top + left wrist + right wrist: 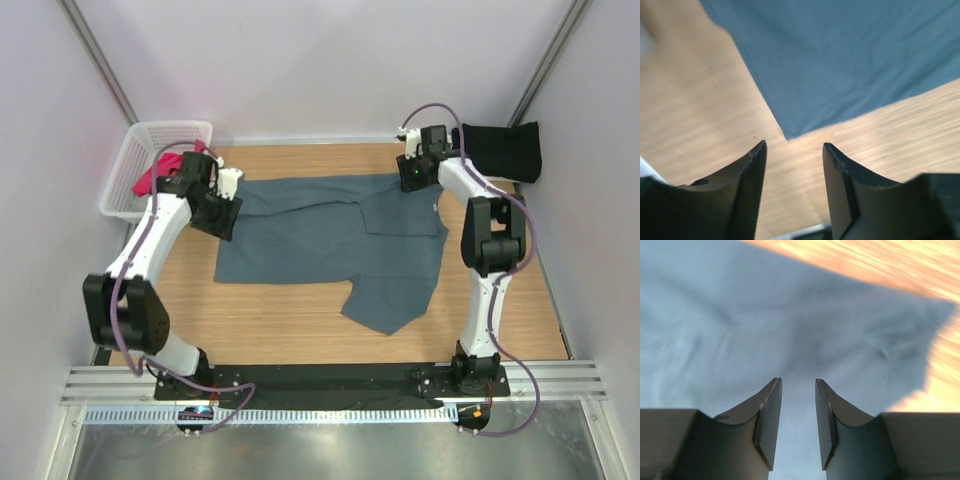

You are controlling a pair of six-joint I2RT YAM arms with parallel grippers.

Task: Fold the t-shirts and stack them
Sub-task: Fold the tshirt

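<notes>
From above, the blue-grey shirt lies spread across the middle of the table. It is partly folded, with one sleeve trailing toward the near edge. My left gripper sits at its left edge and my right gripper at its far right corner, one on each side, which I read as the setup for the next fold. A black shirt lies folded in the far right corner, likely the start of the stack. A pink shirt waits in the basket at far left. I see no light grey one.

On the left wrist camera, the left gripper stands moderately wide with nothing between its fingers — only bare table shows in the gap. A corner of the blue-grey shirt points at it from just ahead, apart from the tips. I judge it is lined up to take that corner.

On the right wrist camera, which is blurred, the right gripper hangs over the blue-grey shirt, with table beyond the hem. Its fingers are parted more narrowly — cloth shows through the gap, but I see none pinched.
</notes>
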